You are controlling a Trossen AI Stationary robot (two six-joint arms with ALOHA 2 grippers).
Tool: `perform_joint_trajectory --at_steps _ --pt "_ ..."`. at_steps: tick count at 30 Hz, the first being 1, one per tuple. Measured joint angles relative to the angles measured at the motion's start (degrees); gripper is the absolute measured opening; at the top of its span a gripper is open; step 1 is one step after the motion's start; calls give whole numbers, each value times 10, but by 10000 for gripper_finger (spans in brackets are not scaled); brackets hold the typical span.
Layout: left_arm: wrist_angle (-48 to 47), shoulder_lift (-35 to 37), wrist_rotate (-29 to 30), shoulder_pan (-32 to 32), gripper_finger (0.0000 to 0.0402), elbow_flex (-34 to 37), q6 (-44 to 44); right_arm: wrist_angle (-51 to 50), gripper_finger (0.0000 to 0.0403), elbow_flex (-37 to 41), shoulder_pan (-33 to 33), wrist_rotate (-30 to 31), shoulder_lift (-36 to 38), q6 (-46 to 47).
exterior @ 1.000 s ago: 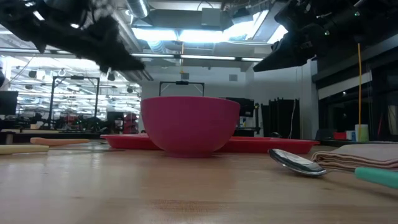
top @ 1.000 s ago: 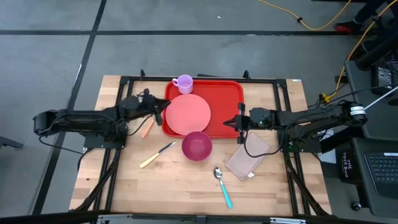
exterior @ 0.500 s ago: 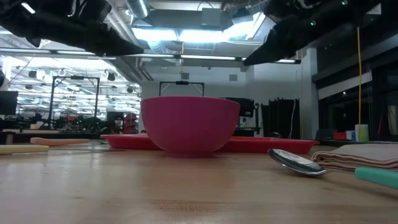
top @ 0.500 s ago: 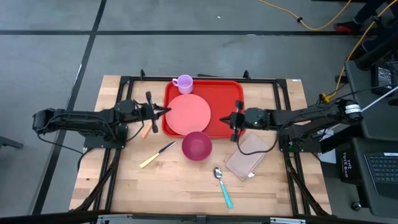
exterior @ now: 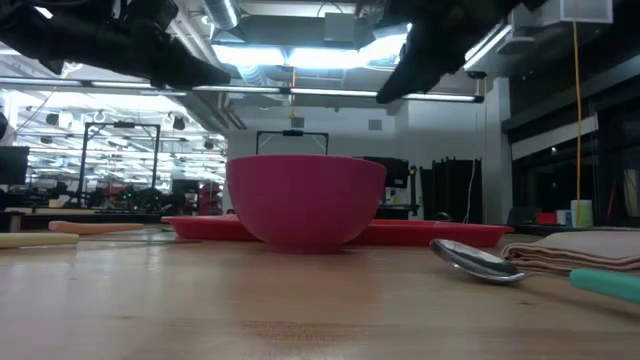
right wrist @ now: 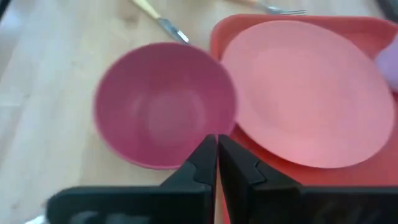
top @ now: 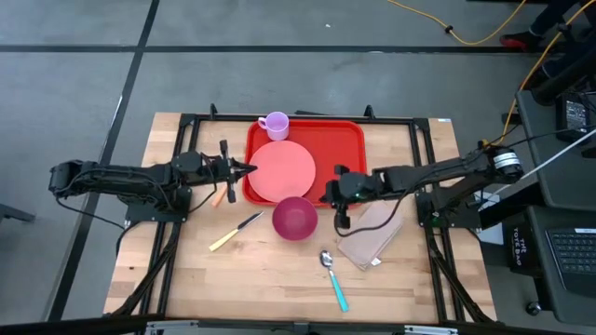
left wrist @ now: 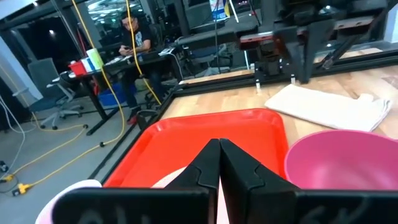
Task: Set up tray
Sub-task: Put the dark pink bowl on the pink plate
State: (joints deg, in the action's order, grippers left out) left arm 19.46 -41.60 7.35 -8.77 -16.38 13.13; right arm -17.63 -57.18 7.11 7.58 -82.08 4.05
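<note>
Your left gripper (top: 244, 168) is fully closed, empty, at the tray's (top: 345, 140) left rim beside the plate (top: 283, 170). Your right gripper (top: 339, 197) is closed, empty, over the tray's front edge near the bowl (top: 294, 218).

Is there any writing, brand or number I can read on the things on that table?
None can be read.
Tray, plate, bowl, cup: plain, no lettering.
Spoon, knife, cloth: no marks visible.
Grey case at the right edge: white lettering, too small to read.
</note>
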Motion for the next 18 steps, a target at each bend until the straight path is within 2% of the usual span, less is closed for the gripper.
perform_joint_trajectory --at_steps 5,8,18 --pt "0 0 2 1 4 0 1 -69 21 -65 27 1 -38 -14" --pt "0 0 5 1 5 0 6 -80 21 -93 41 3 -65 -53" --pt "0 0 6 1 4 0 35 -105 28 -124 83 -16 -128 -194"
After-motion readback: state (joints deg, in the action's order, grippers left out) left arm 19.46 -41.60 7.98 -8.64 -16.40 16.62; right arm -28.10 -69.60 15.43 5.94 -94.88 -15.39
